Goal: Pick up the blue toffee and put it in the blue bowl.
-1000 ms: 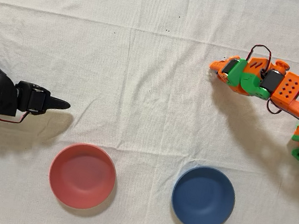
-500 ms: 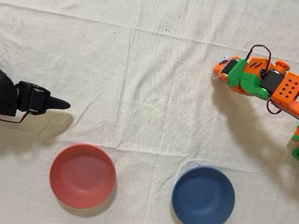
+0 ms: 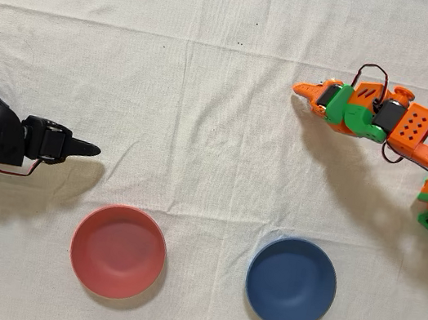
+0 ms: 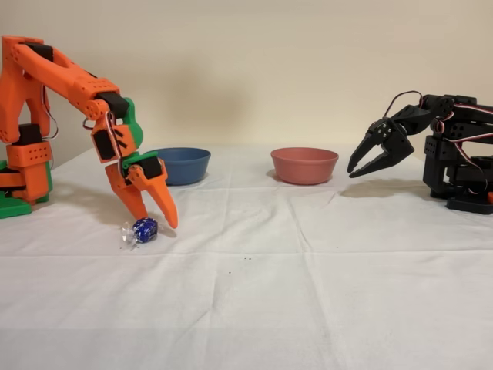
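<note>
- The orange gripper (image 4: 151, 218) points steeply down with its two fingers spread apart, tips at or just above the white cloth (image 4: 308, 293), so that the gap straddles the candy and is not yet pinching it
- The blue toffee (image 4: 145, 229) lies on the cloth between and just below the fingertips in the fixed view; one finger stands behind it and the other just to its right, so a closing squeeze should catch the foil ball, though whether either tip already touches it I cannot tell
- In the overhead view the gripper (image 3: 312, 94) sits in the upper right, one finger reaching out to the left; the candy is hidden beneath it there
- The orange arm's elbow is raised and the wrist bent down, a pose that suits a grasp from above
- The blue bowl (image 3: 291, 282) waits empty, well apart from the gripper toward the lower edge, with the pink bowl (image 3: 117, 251) beside it to the left
- The black arm (image 3: 10, 141) stands idle at the left edge
</note>
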Controlling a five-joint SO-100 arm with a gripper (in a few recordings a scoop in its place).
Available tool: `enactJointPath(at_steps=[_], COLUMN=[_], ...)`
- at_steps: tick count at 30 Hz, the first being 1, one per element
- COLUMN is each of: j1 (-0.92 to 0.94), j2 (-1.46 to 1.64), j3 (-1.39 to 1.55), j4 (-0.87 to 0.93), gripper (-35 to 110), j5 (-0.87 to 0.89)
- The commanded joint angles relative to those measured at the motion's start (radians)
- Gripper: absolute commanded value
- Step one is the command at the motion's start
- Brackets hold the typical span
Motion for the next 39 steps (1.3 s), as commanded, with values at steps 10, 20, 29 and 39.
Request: enactJointPath(at_steps=[10,20,29,39], j1=[0.091,0.078,0.058,0.025], j2=[0.084,0.071,0.132,0.339], j3=[0.052,0.051,0.067,0.097], j4=[0.009,-0.009,0.011,0.104], gripper=[28,11,10,10], j5=[-0.063,-0.075,-0.094,-0.156])
